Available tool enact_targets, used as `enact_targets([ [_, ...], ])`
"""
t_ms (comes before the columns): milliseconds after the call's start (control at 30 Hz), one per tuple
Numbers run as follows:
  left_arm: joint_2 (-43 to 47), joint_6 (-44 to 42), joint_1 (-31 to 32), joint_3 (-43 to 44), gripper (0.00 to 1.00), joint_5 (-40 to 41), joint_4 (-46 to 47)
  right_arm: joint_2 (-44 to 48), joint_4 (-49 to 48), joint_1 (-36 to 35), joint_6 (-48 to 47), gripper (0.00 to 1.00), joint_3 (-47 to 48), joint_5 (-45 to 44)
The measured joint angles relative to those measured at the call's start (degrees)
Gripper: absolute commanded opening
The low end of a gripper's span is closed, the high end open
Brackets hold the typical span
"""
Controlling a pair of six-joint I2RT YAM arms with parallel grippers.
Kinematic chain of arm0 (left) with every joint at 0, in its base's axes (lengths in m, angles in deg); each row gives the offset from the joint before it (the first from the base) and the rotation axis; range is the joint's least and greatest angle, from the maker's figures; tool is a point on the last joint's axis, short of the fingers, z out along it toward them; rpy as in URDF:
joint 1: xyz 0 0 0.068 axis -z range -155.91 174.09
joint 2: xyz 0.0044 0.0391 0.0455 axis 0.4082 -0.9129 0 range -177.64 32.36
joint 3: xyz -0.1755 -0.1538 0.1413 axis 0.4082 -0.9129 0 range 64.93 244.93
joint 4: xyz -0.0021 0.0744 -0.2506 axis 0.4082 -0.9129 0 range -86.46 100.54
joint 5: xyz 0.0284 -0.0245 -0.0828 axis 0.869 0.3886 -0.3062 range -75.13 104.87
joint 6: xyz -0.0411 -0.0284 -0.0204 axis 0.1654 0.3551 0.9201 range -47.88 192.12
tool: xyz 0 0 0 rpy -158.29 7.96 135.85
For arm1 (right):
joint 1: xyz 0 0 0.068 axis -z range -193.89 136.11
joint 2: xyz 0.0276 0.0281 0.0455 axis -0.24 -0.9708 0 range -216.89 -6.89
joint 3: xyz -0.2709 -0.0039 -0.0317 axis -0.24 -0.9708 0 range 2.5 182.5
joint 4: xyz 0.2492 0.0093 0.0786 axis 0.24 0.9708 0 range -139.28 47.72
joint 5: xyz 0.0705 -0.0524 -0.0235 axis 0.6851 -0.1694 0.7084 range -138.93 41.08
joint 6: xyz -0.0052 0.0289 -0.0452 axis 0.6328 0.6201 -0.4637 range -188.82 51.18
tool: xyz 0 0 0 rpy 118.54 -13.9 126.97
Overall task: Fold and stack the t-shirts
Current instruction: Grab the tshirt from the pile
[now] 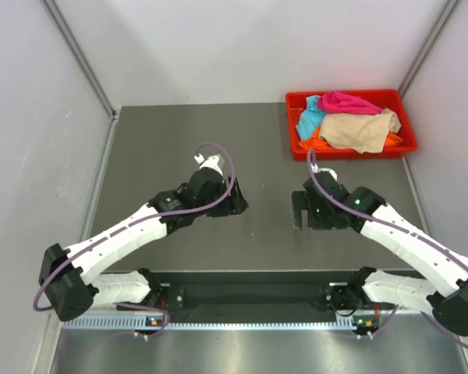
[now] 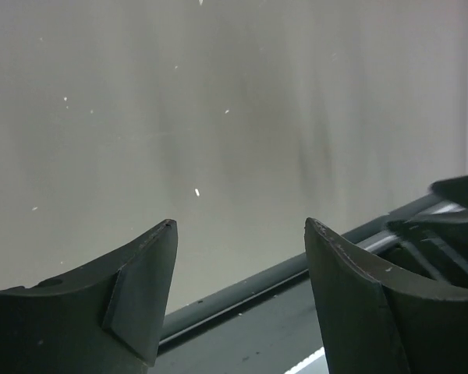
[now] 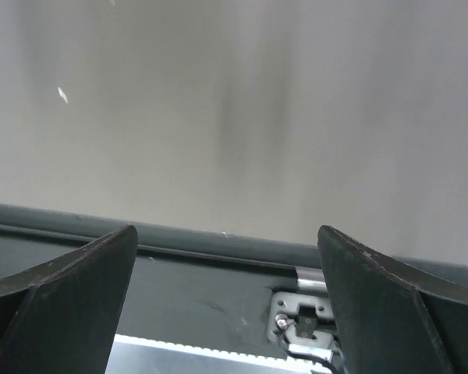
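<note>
At the near edge of the bench (image 1: 179,148), the two arm bases sat on a dark mounting bar (image 1: 249,294). The left arm (image 1: 125,230) reached forward and inward, and the right arm (image 1: 421,241) did the same from the other side. Their ends faced each other over the middle of the bench, near one another but apart. The left jaws stood open with nothing between them. The right jaws were spread wide and also held nothing. Both wrist views showed bare grey surface and the dark mounting bar past the tips. In the far right corner sat a red tray (image 1: 292,100) holding all four t-shirts in a loose heap. The beige t-shirt (image 1: 363,131) lay on top toward the front, the magenta t-shirt (image 1: 347,101) behind it, the teal t-shirt (image 1: 308,121) at the left, and the orange t-shirt (image 1: 313,142) showed underneath.
</note>
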Motion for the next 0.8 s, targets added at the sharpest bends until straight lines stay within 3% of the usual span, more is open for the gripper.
enact_targets([
  [167,-3.3,-2.9,-0.3,0.9,0.73,1.2,-1.9,-7.9,-7.5,11.1,-3.7,0.98,6.7,6.2],
  [233,-3.2,-4.7,-1.6,2.1,0.73,1.2,-3.1,-11.3,-11.2,18.1,-4.3,0.9,8.5,10.5],
  [433,-1.6,-8.7,-9.7,2.8,0.73,-3.8,-3.7,-25.4,-21.2,34.7,-6.0,0.83,16.2,13.8],
  [633,0.2,-12.7,-13.2,2.1,0.73,-8.9,-4.4,-37.0,-30.3,40.5,-9.6,0.86,27.9,11.0],
  [800,0.9,-14.8,-14.7,0.2,0.72,-12.5,-4.6,-48.3,-34.2,40.7,-11.1,0.72,40.6,7.9],
])
